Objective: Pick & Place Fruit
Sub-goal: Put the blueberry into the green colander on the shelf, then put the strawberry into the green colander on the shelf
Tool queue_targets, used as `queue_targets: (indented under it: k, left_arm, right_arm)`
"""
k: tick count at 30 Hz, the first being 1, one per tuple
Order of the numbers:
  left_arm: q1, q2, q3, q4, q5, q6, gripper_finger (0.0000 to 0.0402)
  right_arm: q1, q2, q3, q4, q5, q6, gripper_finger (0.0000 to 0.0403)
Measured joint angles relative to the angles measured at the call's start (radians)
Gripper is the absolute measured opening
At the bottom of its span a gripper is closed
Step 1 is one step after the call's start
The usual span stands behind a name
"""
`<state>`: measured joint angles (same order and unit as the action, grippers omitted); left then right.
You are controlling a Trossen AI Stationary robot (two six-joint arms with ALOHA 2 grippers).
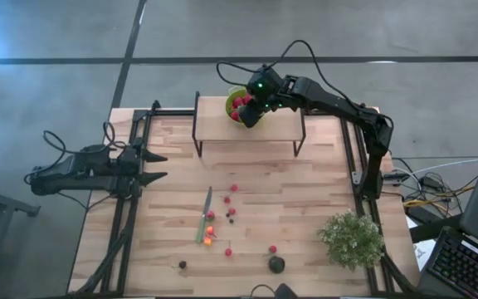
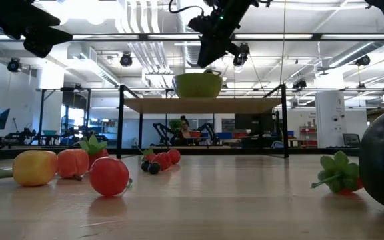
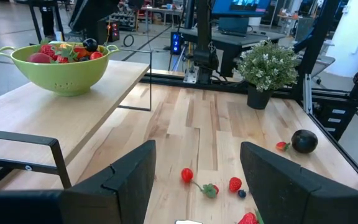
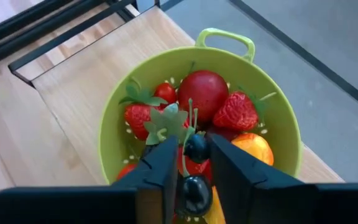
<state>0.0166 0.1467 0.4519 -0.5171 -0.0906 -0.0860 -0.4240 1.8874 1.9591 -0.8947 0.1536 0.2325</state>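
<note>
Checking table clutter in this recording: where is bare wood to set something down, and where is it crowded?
Bare wood lies between the shelf and the scattered fruit, in front of the open left hand, and between the fruit and the plant. Most of the shelf beside the bowl is free too. It is crowded around the knife, and the right hand hangs over the bowl.

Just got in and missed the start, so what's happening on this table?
The robot is gathering fruit into the green colander on the raised shelf. The right gripper hangs over the colander with a dark berry between its jaws. The left gripper waits, open, at the table's left edge. Many pieces still lie near the knife.
</note>
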Motion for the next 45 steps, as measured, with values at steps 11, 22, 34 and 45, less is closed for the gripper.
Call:
queue_targets:
  k: [11,22,34,45]
  left_arm:
    - [0.000,0.000,0.000,0.000,0.000,0.000,0.0241]
    - [0.000,0.000,0.000,0.000,0.000,0.000,0.0241]
    - [0.000,0.000,0.000,0.000,0.000,0.000,0.0241]
    - [0.000,0.000,0.000,0.000,0.000,0.000,0.0241]
  right_arm:
    - [0.000,0.000,0.000,-0.009,-0.013,0.033,0.0190]
    - [-0.003,0.000,0.000,-0.010,-0.087,0.046,0.0206]
    - [-0.002,0.000,0.000,-0.015,-0.087,0.048,0.0138]
    - [0.015,-0.018,-0.001,-0.042,-0.790,0.048,0.0098]
